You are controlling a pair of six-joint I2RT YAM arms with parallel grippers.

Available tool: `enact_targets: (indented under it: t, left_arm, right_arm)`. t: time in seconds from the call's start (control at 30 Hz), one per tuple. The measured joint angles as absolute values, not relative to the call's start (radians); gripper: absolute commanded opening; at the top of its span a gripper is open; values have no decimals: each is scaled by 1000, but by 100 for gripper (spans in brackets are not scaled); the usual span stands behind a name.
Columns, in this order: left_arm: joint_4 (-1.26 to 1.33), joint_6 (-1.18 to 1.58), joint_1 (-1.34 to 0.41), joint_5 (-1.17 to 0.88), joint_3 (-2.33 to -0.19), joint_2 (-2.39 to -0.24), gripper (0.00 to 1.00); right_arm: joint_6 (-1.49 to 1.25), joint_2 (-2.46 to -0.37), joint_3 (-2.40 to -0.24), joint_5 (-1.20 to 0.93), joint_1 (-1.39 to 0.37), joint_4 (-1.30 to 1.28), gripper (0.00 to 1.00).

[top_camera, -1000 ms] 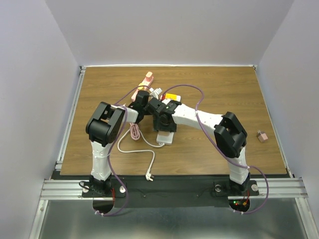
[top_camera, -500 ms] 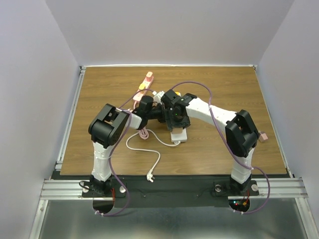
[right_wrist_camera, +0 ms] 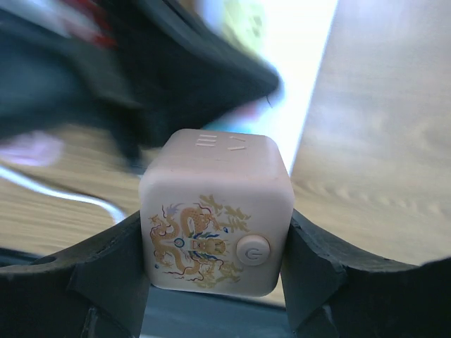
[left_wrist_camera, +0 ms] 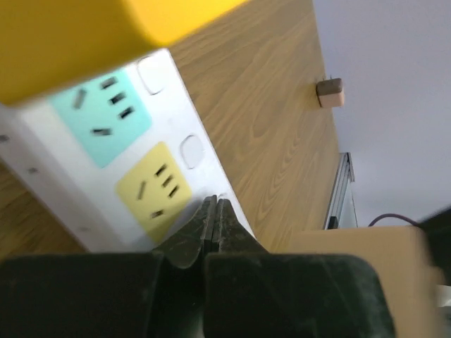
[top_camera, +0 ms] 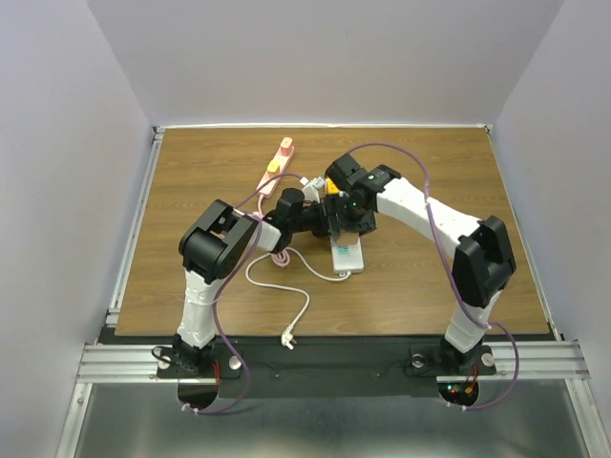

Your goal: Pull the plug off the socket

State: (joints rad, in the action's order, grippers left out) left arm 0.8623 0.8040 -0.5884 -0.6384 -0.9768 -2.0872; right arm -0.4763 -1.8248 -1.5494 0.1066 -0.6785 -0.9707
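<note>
The socket (top_camera: 347,255) is a white power strip lying mid-table. The left wrist view shows its white body (left_wrist_camera: 173,105) with a teal face (left_wrist_camera: 107,115) and a yellow face (left_wrist_camera: 153,189). My left gripper (top_camera: 323,218) is shut and empty, and its tips (left_wrist_camera: 215,204) rest on the strip beside the yellow face. My right gripper (top_camera: 349,202) is shut on the plug (right_wrist_camera: 211,176), a pale pink cube with a dragon print and a power button. The cube sits between my right gripper's (right_wrist_camera: 215,239) fingers, above the strip (right_wrist_camera: 310,63). The top view hides the plug.
A second pink and yellow strip (top_camera: 278,160) lies towards the back left. The socket's thin white cord ends in a plug (top_camera: 286,336) near the front edge. A pink cable (top_camera: 279,256) lies left of the socket. A small pink block (left_wrist_camera: 330,92) sits on the wood to the right.
Both grippers and the socket have shifted to the right. The right arm has swung back and to the right with the cube in its jaws.
</note>
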Motion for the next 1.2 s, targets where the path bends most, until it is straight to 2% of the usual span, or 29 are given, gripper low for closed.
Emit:
enact_targets:
  t: [0.3,0.57,0.67,0.73,0.87,1.07,1.17,1.2]
  left_arm:
    - [842,786,-655,-627,-1018,-2111,0]
    - [822,786,-650,-627,-1017,-2101,0]
    - [799,783,-646,-625,-1017,-2089,0]
    - [773,777,-646,-620,-1016,-2075,0]
    - [696,760,-641,-615,-1004,-2028,0]
    - [605,741,-640,-602,-1007,-1995,0]
    - [571,733,-640,-602,-1024,-1994,0]
    - [561,730,-640,-602,-1028,-1993,0]
  right_arm:
    - [-495,-1671,-1671,133,-646,-888,0]
    - [-567,-1587,-1539,247,-603,-937,0]
    - [-608,-1514,-1468,282,-485,-961,0]
    - [-625,-1486,-1401,310,-339,-953,0]
    - [-637,-1566,-1303,371,-80,-959,0]
    - [-637,-1712,-1267,424,7,-963,1]
    - [-642,-1762,-1268,454,20,-961,18]
    - [-646,-1776,-1268,466,28,-960,21]
